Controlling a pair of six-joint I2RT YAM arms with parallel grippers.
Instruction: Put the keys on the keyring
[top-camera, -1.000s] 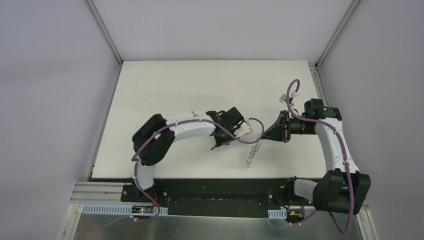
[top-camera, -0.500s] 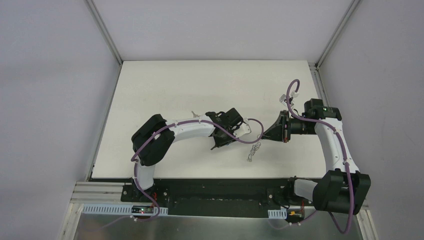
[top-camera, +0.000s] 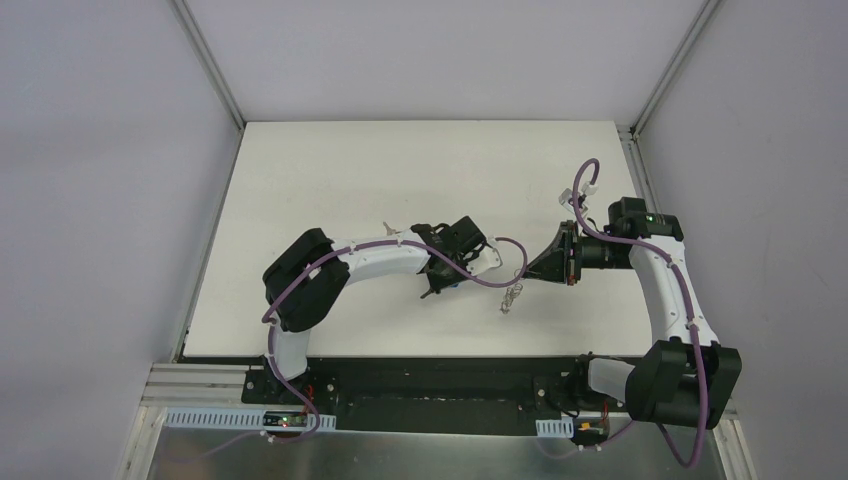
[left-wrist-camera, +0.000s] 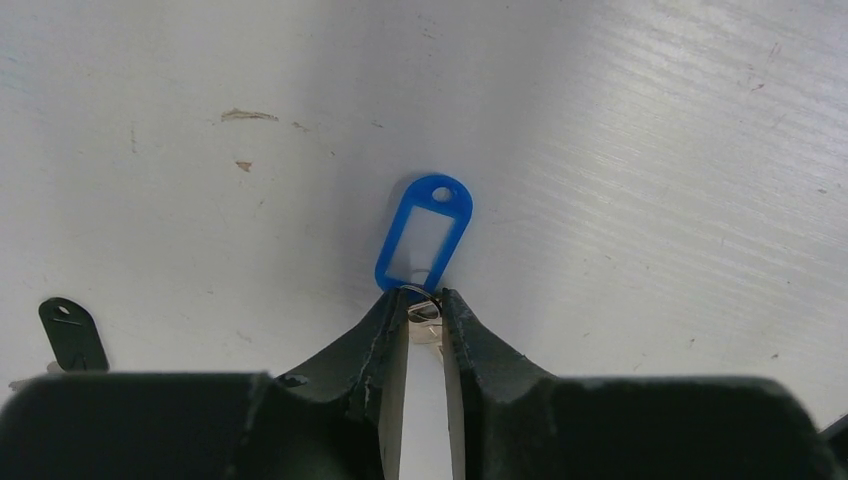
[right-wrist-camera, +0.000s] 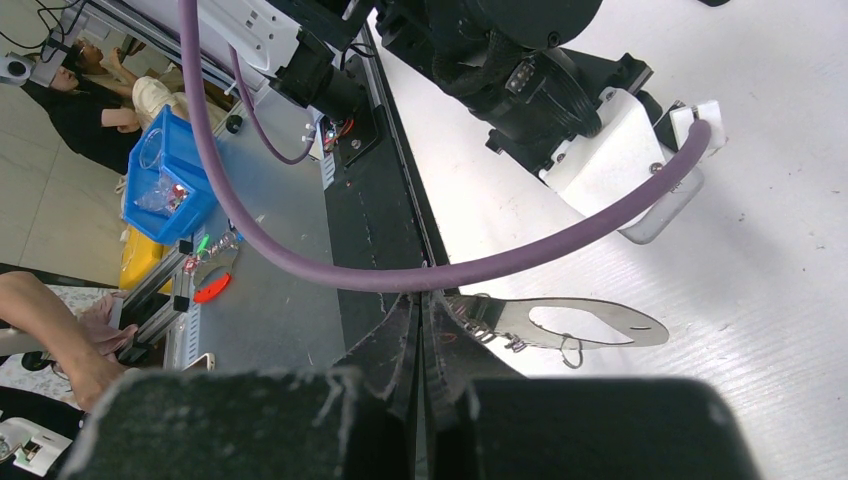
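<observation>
The blue-tagged key (left-wrist-camera: 424, 235) lies flat on the white table (left-wrist-camera: 650, 150). In the left wrist view its long axis runs from the fingertips toward 1 o'clock, with the punched eyelet at the far end. The tag is a blue oval frame around a pale label window, joined by a small split ring to the metal part. The left gripper (left-wrist-camera: 424, 300) has its jaws nearly together, closing around that metal part. This view also shows the black-headed key (left-wrist-camera: 70, 333), which lies on the table at 8 o'clock of the tag, well apart from it.

The right wrist view alone shows the keyring (right-wrist-camera: 512, 316) clearly. It is a flat, silvery, elongated loop with an oval opening, its long axis pointing to 3 o'clock from the fingertips. Small wire clips (right-wrist-camera: 488, 330) hang along its lower edge. The right gripper (right-wrist-camera: 422, 300) is pressed together on the loop's near end.

From above, the two grippers face each other mid-table, and the clips dangle between them at 4 o'clock of the left one.
</observation>
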